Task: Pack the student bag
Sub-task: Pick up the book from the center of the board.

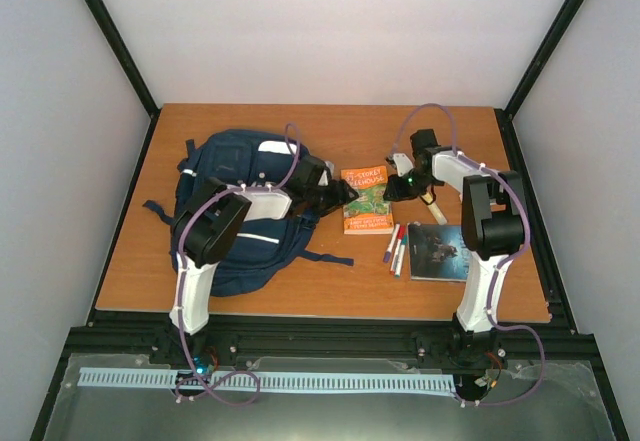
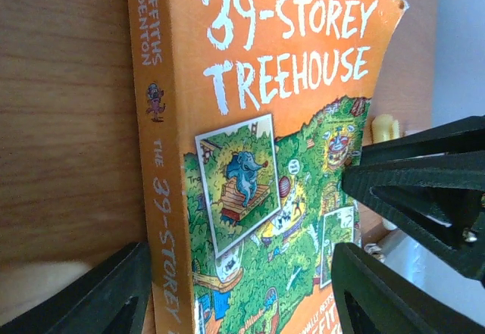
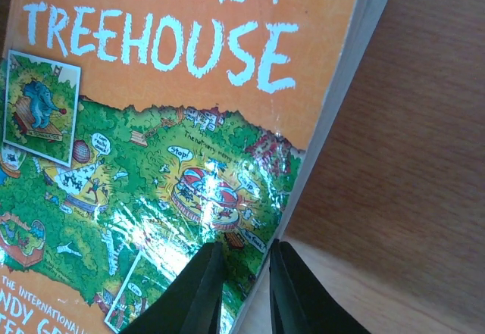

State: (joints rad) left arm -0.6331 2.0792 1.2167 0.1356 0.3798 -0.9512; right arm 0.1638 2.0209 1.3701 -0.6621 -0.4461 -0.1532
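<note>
The right gripper (image 3: 241,292) is almost shut at the fore-edge of the orange paperback book (image 3: 167,107), the left gripper (image 2: 239,296) gaping astride its spine, so the pick-up is under way and next calls for gripping it and lifting it into the navy-blue striped fabric backpack (image 1: 215,161) (lying nearby on the left, opening unseen).

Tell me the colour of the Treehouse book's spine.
The spine is orange with pale lettering; the left wrist view shows it best.

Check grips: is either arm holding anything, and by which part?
Right fingers are at the orange book's page-side edge, holding nothing. Left fingers are open, straddling the spine edge, holding nothing.
</note>
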